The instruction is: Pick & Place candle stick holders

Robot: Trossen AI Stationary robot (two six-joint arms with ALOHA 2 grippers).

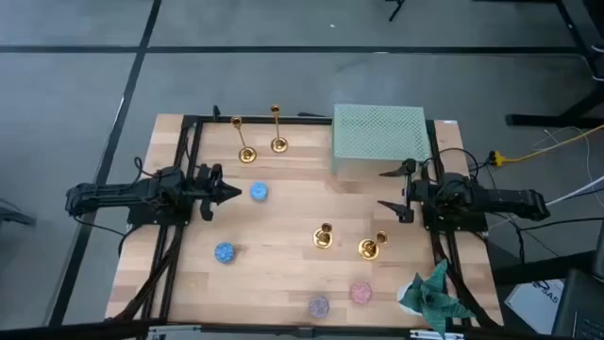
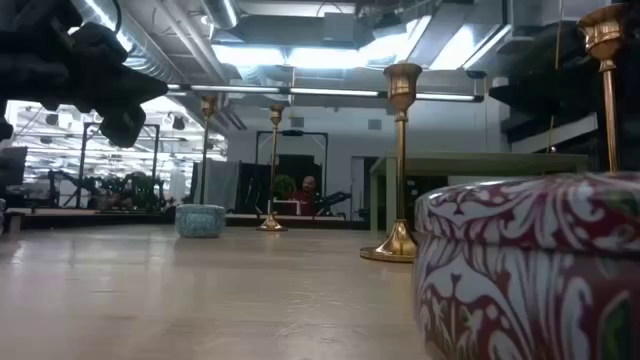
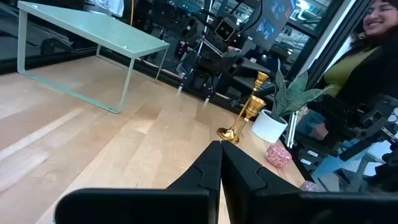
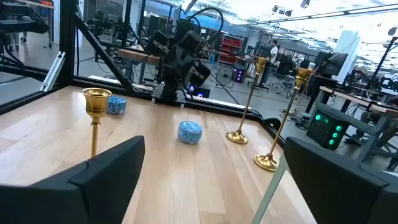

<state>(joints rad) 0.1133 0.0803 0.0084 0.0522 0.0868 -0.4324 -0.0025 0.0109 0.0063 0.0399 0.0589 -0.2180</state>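
Patterned tin up front, candle stick holders upright, pincers empty

From overhead I see the wooden table evenly lit, with only soft, short shadows under the arms. In the low view, ceiling light strips blow out to white, and the patterned tin nearest the lens is out of focus, as is the dark arm at upper left. The gold candlestick carries bright highlights along its stem. In the right wrist view, ceiling lights glare at the top right.
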